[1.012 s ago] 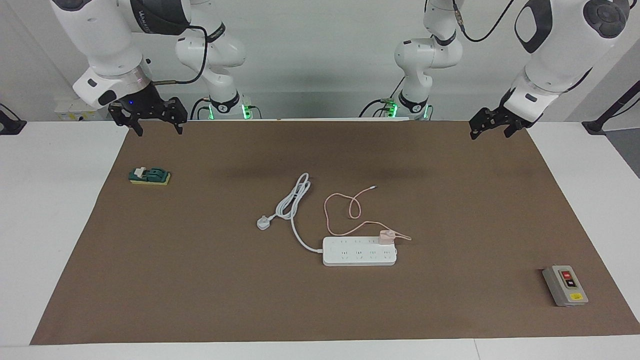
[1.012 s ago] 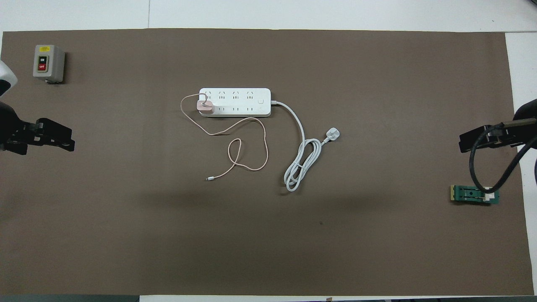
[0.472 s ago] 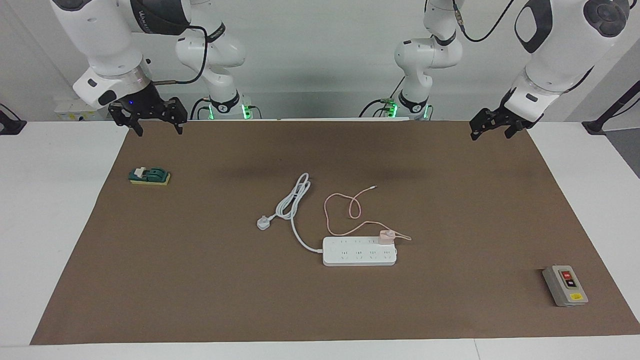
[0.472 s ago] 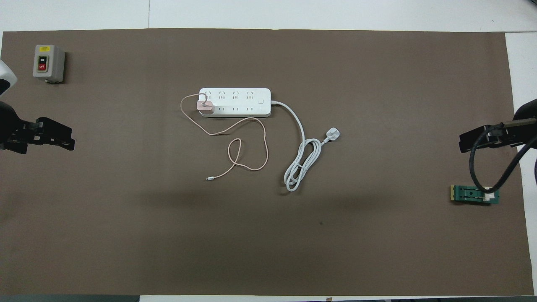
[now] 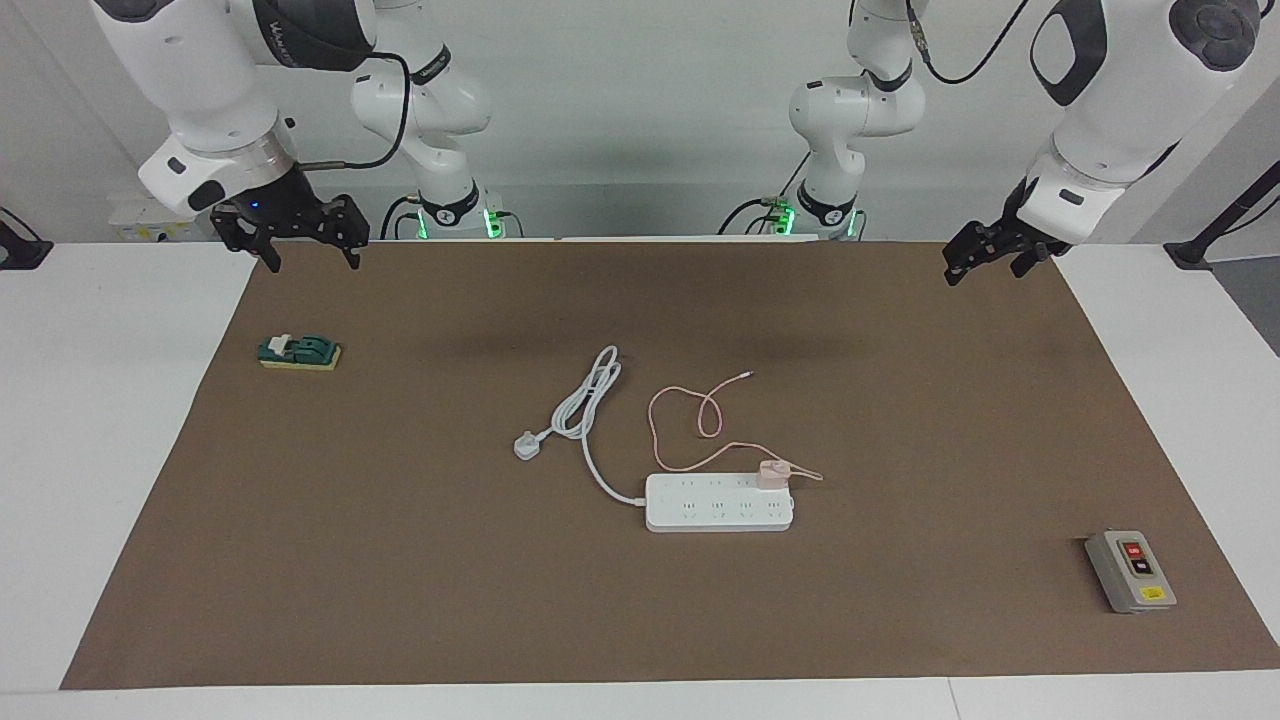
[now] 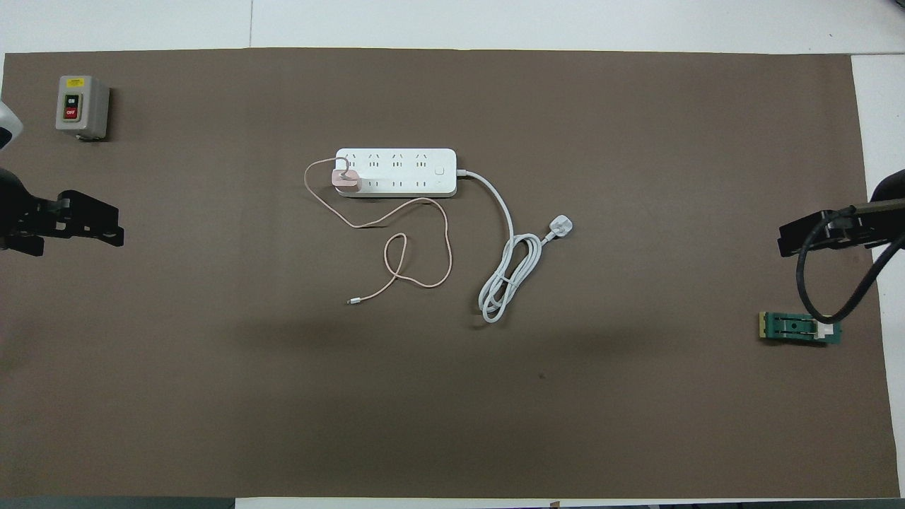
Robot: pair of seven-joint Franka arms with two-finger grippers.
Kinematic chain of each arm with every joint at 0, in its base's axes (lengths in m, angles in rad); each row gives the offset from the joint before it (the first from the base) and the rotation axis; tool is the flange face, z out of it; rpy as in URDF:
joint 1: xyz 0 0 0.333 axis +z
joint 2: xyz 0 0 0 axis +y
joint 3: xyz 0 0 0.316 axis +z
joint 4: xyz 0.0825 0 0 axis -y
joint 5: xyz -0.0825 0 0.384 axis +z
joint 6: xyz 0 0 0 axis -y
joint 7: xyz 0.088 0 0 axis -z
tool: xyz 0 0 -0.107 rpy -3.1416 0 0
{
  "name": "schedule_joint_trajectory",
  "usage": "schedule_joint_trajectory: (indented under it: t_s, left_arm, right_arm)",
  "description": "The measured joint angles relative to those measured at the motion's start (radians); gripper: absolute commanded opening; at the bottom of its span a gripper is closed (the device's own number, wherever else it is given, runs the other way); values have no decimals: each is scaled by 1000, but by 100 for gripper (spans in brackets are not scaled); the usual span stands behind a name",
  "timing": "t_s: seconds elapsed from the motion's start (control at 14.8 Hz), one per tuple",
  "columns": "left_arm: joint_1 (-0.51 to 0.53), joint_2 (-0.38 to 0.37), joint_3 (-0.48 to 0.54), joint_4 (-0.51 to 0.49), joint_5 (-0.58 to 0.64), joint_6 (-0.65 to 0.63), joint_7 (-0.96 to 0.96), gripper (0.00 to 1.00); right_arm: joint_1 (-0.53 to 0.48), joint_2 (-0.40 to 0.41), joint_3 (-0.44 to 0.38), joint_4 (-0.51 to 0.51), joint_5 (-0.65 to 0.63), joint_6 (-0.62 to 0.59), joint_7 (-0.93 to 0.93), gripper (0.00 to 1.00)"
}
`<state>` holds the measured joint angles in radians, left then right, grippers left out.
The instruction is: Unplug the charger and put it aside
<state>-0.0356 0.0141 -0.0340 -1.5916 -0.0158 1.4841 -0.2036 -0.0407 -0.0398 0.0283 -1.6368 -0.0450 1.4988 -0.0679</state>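
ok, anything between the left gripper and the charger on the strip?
Nothing visible. The left gripper hangs over bare mat; the charger sits in the power strip at its end toward the left arm, its cable trailing toward the robots.

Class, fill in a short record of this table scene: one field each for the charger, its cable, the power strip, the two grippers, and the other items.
charger: plugged into the power strip, at the strip's end toward the left arm
cable: loose loops on the mat, nearer the robots than the strip
left gripper: open, holding nothing, waiting above the mat's edge
right gripper: open, holding nothing, waiting above the mat's edge
other items: grey switch box; green part
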Motion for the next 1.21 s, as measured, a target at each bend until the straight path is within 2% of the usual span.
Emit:
schedule_joint_trajectory:
  t_s: [0.34,0.54,0.67,0.81,1.01,1.21]
  left_arm:
    - [-33,28,-5,13,-9,1,-231,100]
    - [-75,150,-5,137,-10,-3,-465,100]
    - [-104,245,-4,236,-11,-5,-630,100]
    - [-131,308,-5,289,-33,29,-854,100]
    - [-172,359,-4,298,-63,140,-1208,100]
    - [-213,389,-4,269,-63,219,-1413,100]
  right_arm:
    - [-6,0,2,-5,0,22,0,100]
    - [7,0,19,-42,3,96,11,100]
    - [51,2,24,-75,5,138,86,100]
    - [106,14,28,-104,6,183,188,100]
    - [167,65,30,-124,40,269,347,100]
    - [215,133,30,-126,99,375,509,100]
